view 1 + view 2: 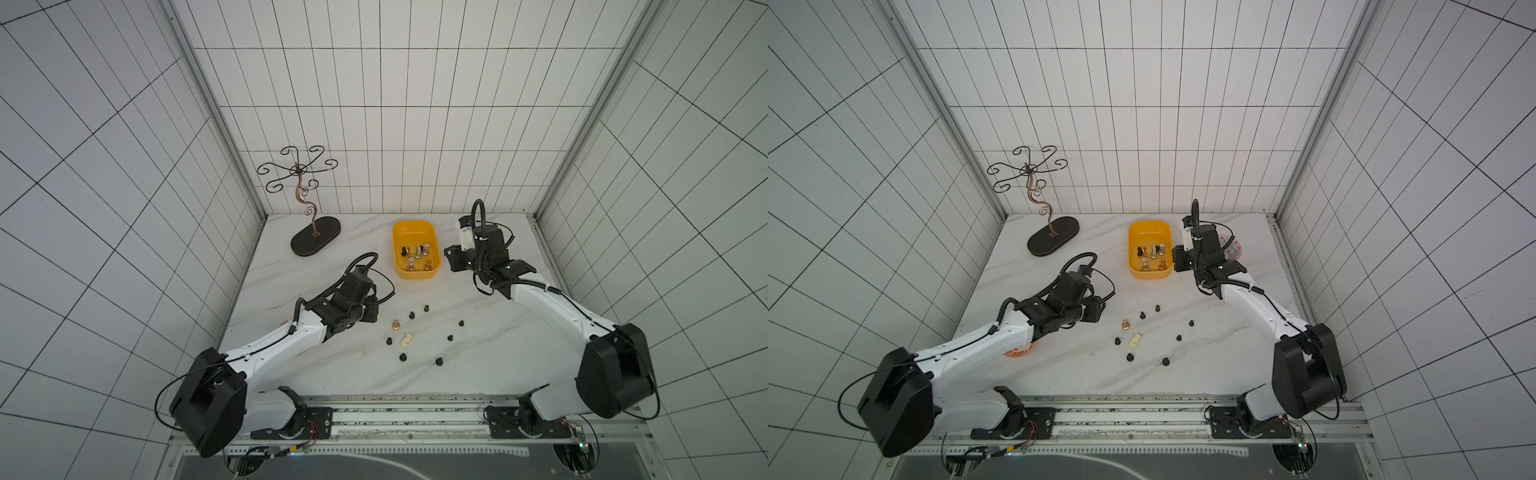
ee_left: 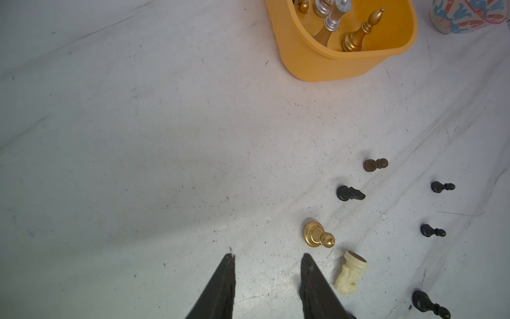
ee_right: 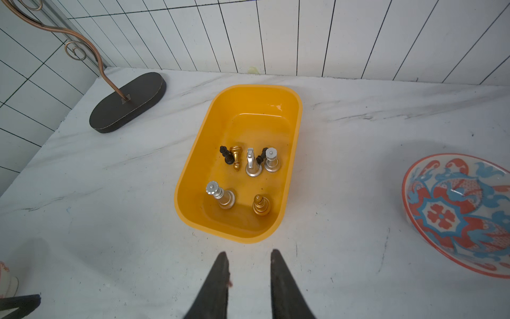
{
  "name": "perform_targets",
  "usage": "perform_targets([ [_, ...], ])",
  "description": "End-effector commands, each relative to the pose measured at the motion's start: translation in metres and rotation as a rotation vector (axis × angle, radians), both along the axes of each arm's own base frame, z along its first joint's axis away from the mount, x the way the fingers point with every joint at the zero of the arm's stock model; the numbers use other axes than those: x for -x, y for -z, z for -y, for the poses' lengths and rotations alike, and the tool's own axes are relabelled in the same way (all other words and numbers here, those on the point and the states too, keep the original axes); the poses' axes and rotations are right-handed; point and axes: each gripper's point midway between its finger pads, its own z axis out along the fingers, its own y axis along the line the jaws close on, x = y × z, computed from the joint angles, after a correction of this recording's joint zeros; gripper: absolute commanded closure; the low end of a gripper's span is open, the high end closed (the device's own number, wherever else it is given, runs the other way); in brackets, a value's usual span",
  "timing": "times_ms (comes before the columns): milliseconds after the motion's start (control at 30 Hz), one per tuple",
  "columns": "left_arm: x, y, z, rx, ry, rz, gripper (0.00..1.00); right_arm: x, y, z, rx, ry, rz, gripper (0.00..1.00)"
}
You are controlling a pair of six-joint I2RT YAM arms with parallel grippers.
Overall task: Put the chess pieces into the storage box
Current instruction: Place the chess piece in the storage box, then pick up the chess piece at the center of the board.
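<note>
Storage box point(image 1: 415, 232) sits back-centre on table point(image 1: 353, 374), w/ 7 chess pieces point(image 3: 252, 165) inside. 9 more lie loose in front of it. Stand point(image 1: 316, 241) back-left; bowl point(image 3: 455, 215) just right of box.

This is a robot lab's test booth: white grid-lined walls point(image 1: 374, 124) box in a marble-look table point(image 1: 316, 374). Aluminium posts point(image 1: 218, 120) frame the corners. The left arm point(image 1: 266, 345) and right arm point(image 1: 552, 307) sit bolted onto a metal rail point(image 1: 415, 415) up front.

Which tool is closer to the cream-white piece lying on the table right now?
Left. The left tool sits just beside the cream-white piece; the right tool is away by the storage box.
</note>
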Motion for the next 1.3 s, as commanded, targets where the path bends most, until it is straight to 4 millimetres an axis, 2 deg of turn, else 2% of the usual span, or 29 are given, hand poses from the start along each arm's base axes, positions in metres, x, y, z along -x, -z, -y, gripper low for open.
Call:
perform_targets([
  [0,-0.003,-0.003,0.005,-0.014,0.005,0.012,0.61,0.025,0.024,0.009,-0.007,0.008,-0.043,0.73],
  [333,0.004,0.008,0.011,-0.036,0.024,0.003,0.61,0.077,0.064,0.030,-0.020,0.048,-0.137,0.72],
  [600,0.011,0.016,0.017,-0.064,0.052,-0.013,0.61,0.106,0.093,0.035,-0.010,0.051,-0.220,0.71],
  [833,0.024,0.020,0.016,-0.113,0.062,-0.012,0.61,0.125,0.108,0.036,-0.027,0.043,-0.253,0.71],
  [1000,0.032,0.031,0.022,-0.099,0.084,-0.029,0.61,0.134,0.122,0.039,0.000,0.034,-0.299,0.70],
  [1267,0.026,0.036,0.044,-0.076,0.141,-0.022,0.57,0.135,0.127,0.037,-0.004,0.033,-0.317,0.70],
])
